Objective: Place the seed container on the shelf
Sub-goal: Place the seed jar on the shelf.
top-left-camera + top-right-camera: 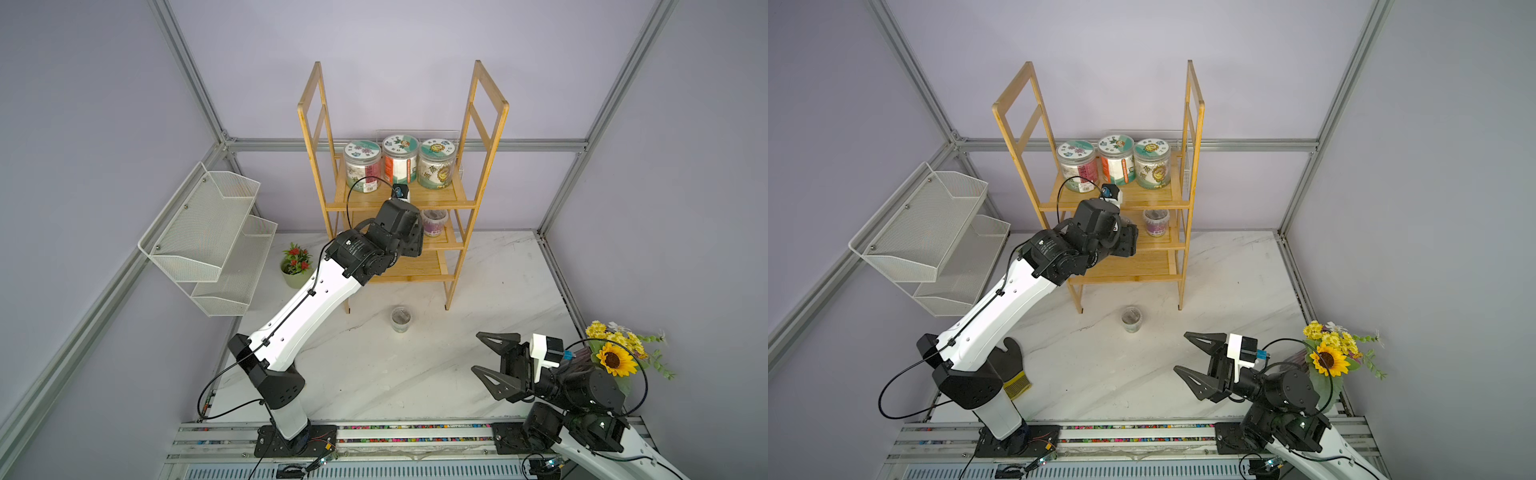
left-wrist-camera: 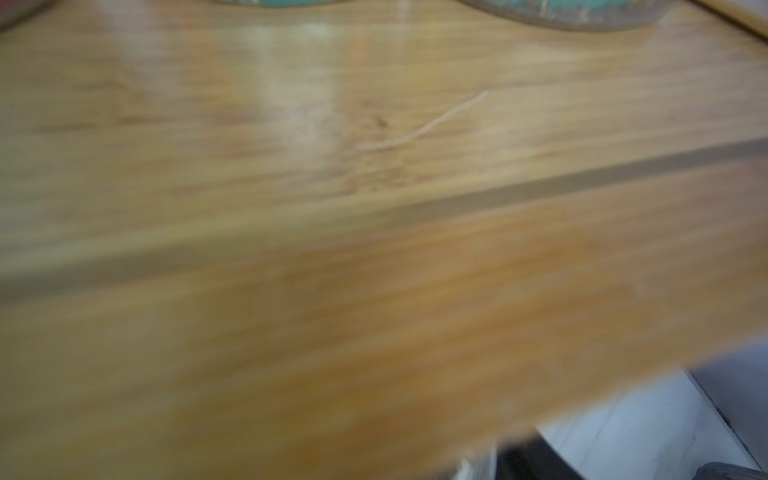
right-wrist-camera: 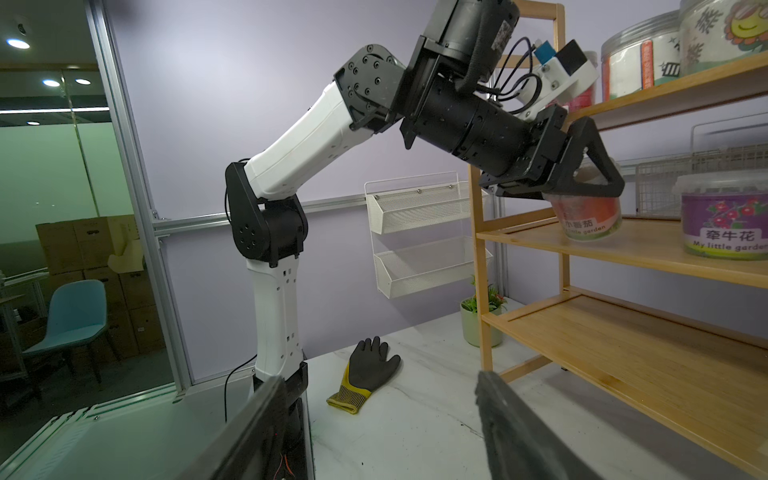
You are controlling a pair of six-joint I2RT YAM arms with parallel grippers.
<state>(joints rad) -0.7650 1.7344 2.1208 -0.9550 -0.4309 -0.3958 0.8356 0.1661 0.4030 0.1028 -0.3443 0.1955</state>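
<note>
The bamboo shelf (image 1: 486, 104) (image 1: 1196, 124) stands at the back of the marble table. In the right wrist view my left gripper (image 3: 602, 183) reaches into the middle tier (image 3: 623, 249), shut on a clear seed container (image 3: 590, 220) with a red label. The container tilts a little, its base at the tier's boards. In both top views the left wrist (image 1: 399, 232) (image 1: 1100, 232) hides this container. The left wrist view shows mostly blurred bamboo boards (image 2: 374, 249) close up. My right gripper (image 1: 476, 351) (image 1: 1180, 351) (image 3: 380, 378) hovers open and empty at the front right.
A purple-labelled container (image 1: 434, 222) (image 3: 725, 220) sits on the middle tier, three jars (image 1: 401, 160) on the top tier. Another clear container (image 1: 401, 319) stands on the table before the shelf. White wire basket (image 1: 208, 232), potted plant (image 1: 296, 266), sunflower bouquet (image 1: 615, 357), glove (image 3: 370, 374).
</note>
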